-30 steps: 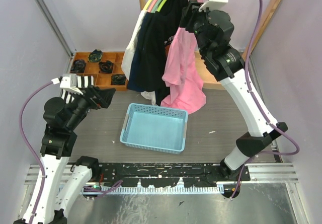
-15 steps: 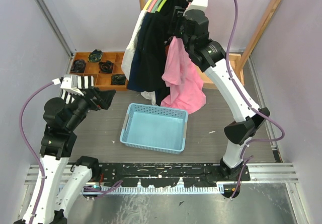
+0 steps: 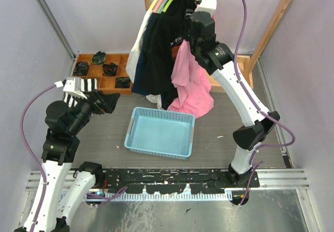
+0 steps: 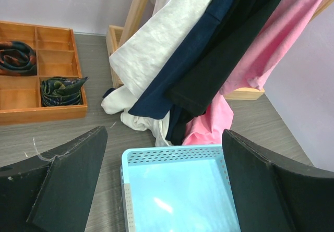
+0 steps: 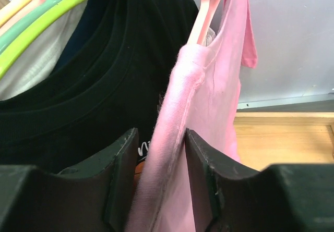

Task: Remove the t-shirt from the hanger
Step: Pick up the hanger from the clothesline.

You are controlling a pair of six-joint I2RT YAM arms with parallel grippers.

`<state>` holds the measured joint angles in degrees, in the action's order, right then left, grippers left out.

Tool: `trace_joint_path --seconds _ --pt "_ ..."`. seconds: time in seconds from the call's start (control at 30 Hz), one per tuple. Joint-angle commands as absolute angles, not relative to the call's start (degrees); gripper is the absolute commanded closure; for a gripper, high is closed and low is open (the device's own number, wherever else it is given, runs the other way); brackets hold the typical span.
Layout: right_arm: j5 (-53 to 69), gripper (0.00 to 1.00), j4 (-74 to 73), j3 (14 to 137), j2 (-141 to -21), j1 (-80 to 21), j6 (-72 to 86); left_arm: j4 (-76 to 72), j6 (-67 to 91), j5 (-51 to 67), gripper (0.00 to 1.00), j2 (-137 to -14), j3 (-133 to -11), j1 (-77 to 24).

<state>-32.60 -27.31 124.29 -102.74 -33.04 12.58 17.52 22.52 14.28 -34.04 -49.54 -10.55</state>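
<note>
Pink t-shirt [image 3: 192, 88] hangs on a pink hanger [image 5: 210, 7] at the far side of the scene, just right of a black t-shirt [image 3: 164, 44]. The right gripper [image 5: 160, 139] has its fingers clamped on the shirt's shoulder, just below the hanger. The left gripper [image 4: 164, 134] hovers near left, fingers wide apart, facing a blue basket [image 3: 164, 112].

Grey table [image 3: 229, 122] carries a blue basket [image 3: 160, 133] — and wooden tray [image 3: 122, 61].

Black shirt [image 5: 99, 91] against pink t-shirt [image 5: 214, 117]
</note>
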Motion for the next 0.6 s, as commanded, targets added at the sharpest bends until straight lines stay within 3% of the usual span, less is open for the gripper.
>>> trace_joint_path --seconds 0.0,0.17,0.23,0.3,0.57 --pt "-35.1 0.67 -25.0 123.7 -98.5 -32.0 11.1 16.9 22.2 15.3 0.02 -34.1 -50.1 -10.6" --pt "-35.9 0.77 -24.5 122.3 -97.4 -31.8 10.1 16.5 22.5 15.6 0.02 -34.0 -49.9 -10.6" --pt "-36.1 0.77 -24.5 122.1 -97.2 -31.7 9.7 16.4 22.5 15.7 0.02 -34.1 -49.9 -10.6" --pt "-36.0 0.55 -24.5 121.8 -96.8 -31.5 9.4 16.4 22.5 15.9 0.02 -34.2 -49.9 -10.6" --pt "-35.4 0.41 -24.4 121.3 -95.6 -30.9 9.6 16.3 22.7 16.0 0.02 -34.0 -49.7 -10.6"
